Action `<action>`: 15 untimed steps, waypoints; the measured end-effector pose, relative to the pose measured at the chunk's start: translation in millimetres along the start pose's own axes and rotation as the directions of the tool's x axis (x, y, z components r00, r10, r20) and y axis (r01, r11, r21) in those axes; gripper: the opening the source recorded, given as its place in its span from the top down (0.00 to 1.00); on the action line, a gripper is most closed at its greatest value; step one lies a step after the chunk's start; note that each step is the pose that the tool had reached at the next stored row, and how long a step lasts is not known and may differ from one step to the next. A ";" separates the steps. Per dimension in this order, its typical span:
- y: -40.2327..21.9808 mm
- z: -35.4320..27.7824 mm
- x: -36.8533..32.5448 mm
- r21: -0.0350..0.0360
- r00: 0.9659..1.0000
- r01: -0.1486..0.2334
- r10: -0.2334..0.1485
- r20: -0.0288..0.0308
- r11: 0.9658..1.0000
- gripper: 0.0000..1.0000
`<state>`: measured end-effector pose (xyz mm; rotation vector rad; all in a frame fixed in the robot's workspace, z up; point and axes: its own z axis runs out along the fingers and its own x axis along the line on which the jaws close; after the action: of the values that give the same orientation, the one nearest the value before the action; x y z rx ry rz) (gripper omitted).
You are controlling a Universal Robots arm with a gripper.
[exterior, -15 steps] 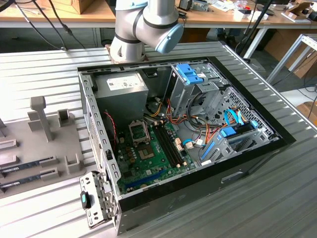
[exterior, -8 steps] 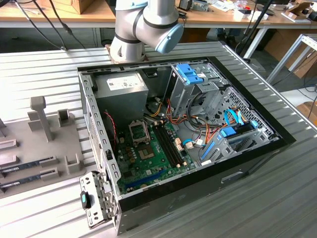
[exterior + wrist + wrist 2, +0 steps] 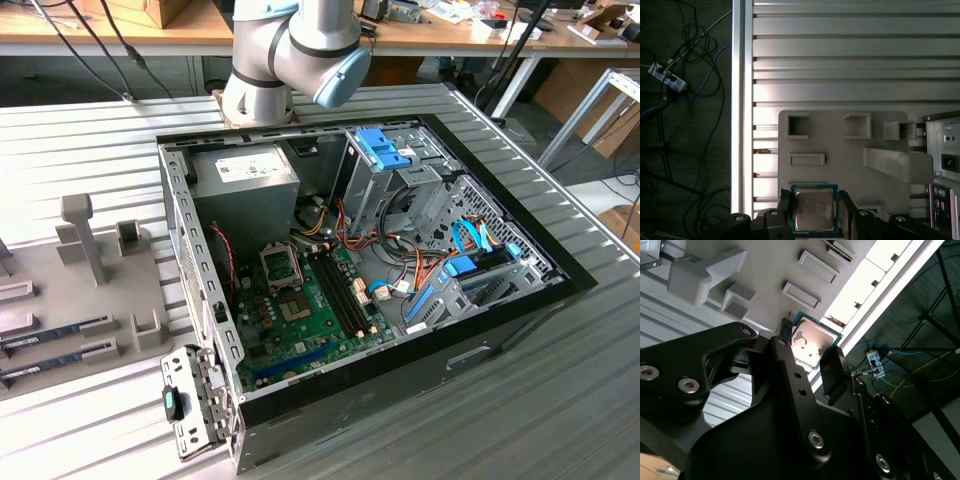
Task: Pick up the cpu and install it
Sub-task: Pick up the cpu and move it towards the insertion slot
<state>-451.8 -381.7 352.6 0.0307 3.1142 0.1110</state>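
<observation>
Worktop: slatted, carrying the open computer case.
Arm: base beyond the case, upper part cut off in the exterior view.
Grey tray: under the tool, partly hidden.
Tool: fingers pinching two opposite edges.
Cpu: clamped over the tray; lifted, not resting.

- arm, upper middle of the exterior view: silver-grey rounded joint housings, light blue end cap
- gripper in the second wrist view: matte black angular link plates, silver round-head screws
- fingers in the first wrist view: black, narrow, blocky
</observation>
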 end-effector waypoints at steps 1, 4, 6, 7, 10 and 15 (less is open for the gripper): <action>0.1 -0.8 0.0 0.000 1.000 0.000 0.000 0.000 1.000 0.53; 0.2 -2.7 -0.1 -0.001 1.000 0.000 0.000 0.000 1.000 0.53; 0.3 -3.8 -0.1 -0.001 1.000 0.000 0.000 0.000 1.000 0.53; 0.3 -4.4 -0.1 -0.001 1.000 0.000 0.000 0.000 1.000 0.53; 0.5 -6.7 -0.2 -0.002 1.000 0.000 0.000 0.000 1.000 0.53; 0.7 -9.8 -0.3 -0.003 1.000 0.000 0.000 0.000 1.000 0.53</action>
<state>-451.8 -381.7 362.4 0.0307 3.1141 0.1161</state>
